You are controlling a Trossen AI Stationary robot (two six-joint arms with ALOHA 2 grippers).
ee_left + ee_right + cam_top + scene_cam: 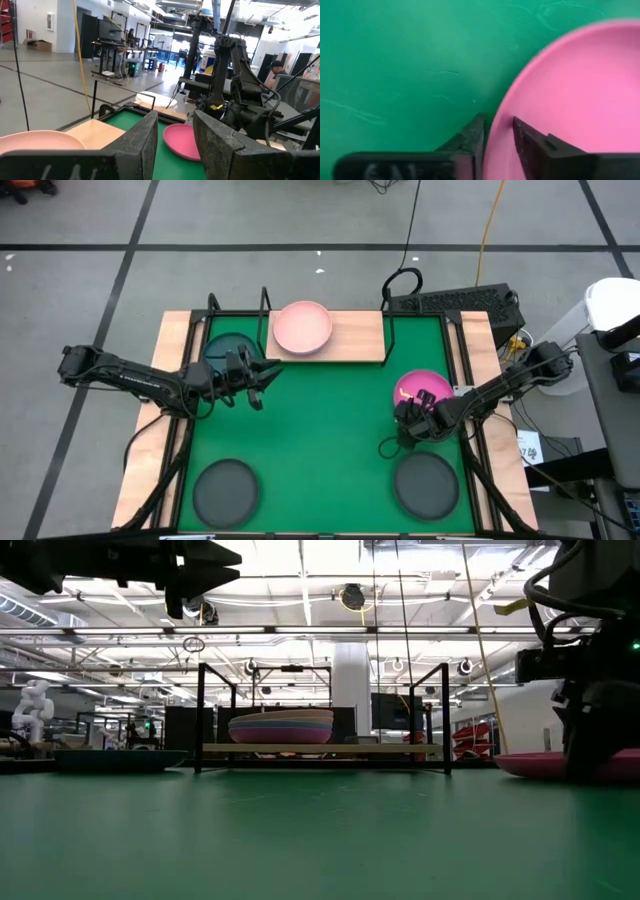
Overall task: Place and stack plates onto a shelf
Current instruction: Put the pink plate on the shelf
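Pick-up step: right gripper [497,131], jaws straddling the magenta plate [418,390] rim, unclamped; next, close, lift, carry to shelf [362,340] stack; left gripper [175,142] open, idle.

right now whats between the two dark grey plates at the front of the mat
Only bare green mat between the left dark grey plate and the right dark grey plate, as the high view shows.

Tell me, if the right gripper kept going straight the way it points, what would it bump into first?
The right gripper points down at the magenta plate, its fingers straddling the rim; going on, it would probably meet that rim, then the green mat.
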